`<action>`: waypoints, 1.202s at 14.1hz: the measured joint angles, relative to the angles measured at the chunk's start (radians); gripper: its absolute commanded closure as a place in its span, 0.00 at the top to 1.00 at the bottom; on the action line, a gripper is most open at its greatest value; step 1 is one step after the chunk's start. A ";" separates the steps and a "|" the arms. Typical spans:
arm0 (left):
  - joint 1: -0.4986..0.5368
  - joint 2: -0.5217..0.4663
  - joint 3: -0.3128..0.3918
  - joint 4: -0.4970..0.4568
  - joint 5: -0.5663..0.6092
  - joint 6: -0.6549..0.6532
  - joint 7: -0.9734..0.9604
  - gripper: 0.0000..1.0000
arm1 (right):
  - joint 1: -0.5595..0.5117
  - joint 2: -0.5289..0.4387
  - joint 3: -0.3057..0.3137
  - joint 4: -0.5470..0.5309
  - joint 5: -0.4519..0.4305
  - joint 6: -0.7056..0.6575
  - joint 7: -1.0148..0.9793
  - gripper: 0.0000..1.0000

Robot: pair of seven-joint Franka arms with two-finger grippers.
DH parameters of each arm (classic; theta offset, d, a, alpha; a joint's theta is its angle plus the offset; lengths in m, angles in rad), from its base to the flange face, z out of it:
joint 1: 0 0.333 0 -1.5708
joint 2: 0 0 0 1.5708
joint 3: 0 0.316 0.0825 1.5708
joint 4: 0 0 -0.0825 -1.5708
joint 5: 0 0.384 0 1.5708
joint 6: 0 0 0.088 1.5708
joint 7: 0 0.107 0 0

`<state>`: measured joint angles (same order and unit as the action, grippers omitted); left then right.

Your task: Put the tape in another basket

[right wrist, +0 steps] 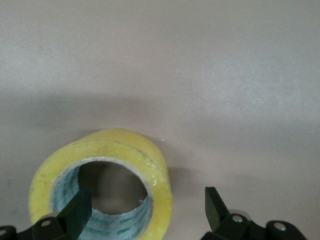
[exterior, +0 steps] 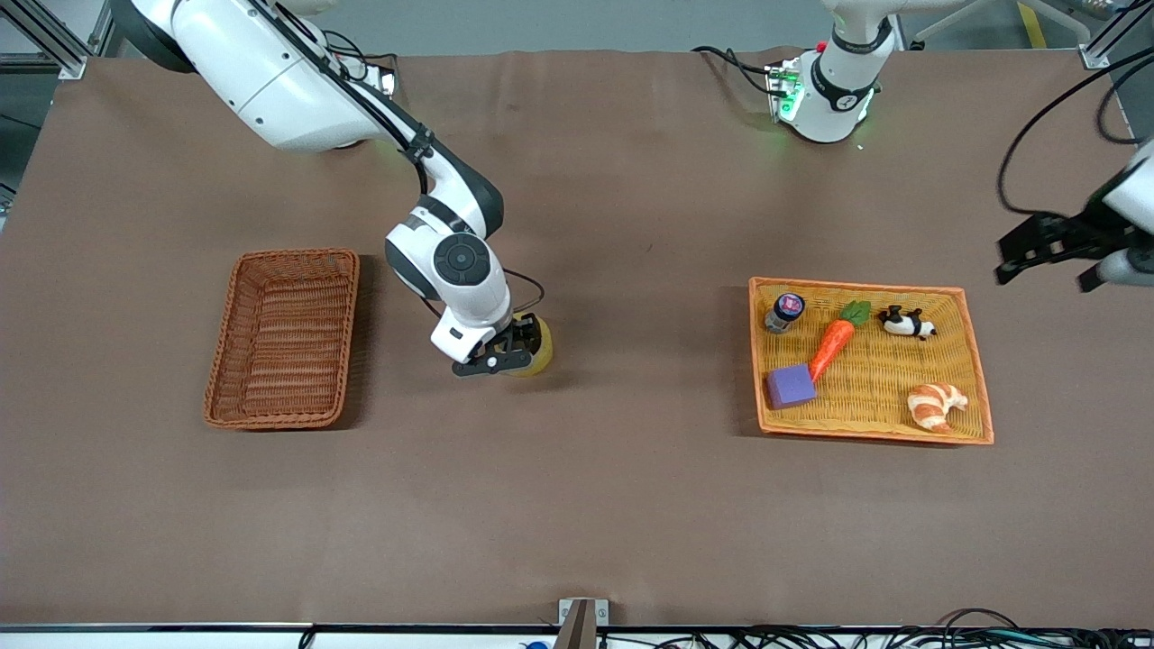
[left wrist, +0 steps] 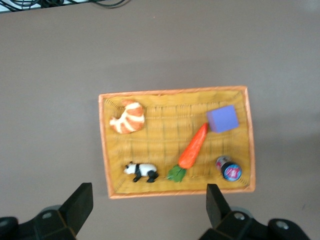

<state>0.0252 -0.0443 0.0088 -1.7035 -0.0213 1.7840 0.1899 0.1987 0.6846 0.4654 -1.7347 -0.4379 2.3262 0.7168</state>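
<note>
The yellowish tape roll point(exterior: 538, 347) lies on the brown table between the two baskets; it also shows in the right wrist view point(right wrist: 102, 165). My right gripper point(exterior: 503, 354) point(right wrist: 145, 207) is down at the roll and open. One finger stands in the roll's hole and the other outside its wall. The reddish-brown wicker basket point(exterior: 284, 338) stands empty toward the right arm's end. My left gripper point(exterior: 1028, 248) point(left wrist: 148, 200) is open and empty, moving through the air at the left arm's end of the table.
An orange-rimmed yellow tray point(exterior: 856, 287) point(left wrist: 175, 93) toward the left arm's end holds a croissant point(exterior: 936, 405), a carrot point(exterior: 834, 342), a purple block point(exterior: 791, 386), a toy panda point(exterior: 904, 322) and a small jar point(exterior: 785, 311).
</note>
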 measured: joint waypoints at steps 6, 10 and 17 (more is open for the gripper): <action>-0.084 -0.029 0.035 0.039 0.000 -0.080 -0.007 1.00 | -0.002 0.016 -0.006 -0.009 -0.052 0.020 0.025 0.94; -0.090 -0.017 0.026 0.085 0.000 -0.133 -0.084 1.00 | -0.003 0.036 -0.006 -0.025 -0.153 0.044 0.110 0.79; -0.053 0.032 -0.098 0.091 0.005 -0.146 -0.200 1.00 | -0.014 0.036 -0.006 -0.030 -0.169 0.049 0.125 0.25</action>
<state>-0.0277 -0.0126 -0.0896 -1.6129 -0.0159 1.6379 -0.0098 0.1844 0.7211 0.4594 -1.7643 -0.6071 2.3749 0.8414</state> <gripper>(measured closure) 0.000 0.295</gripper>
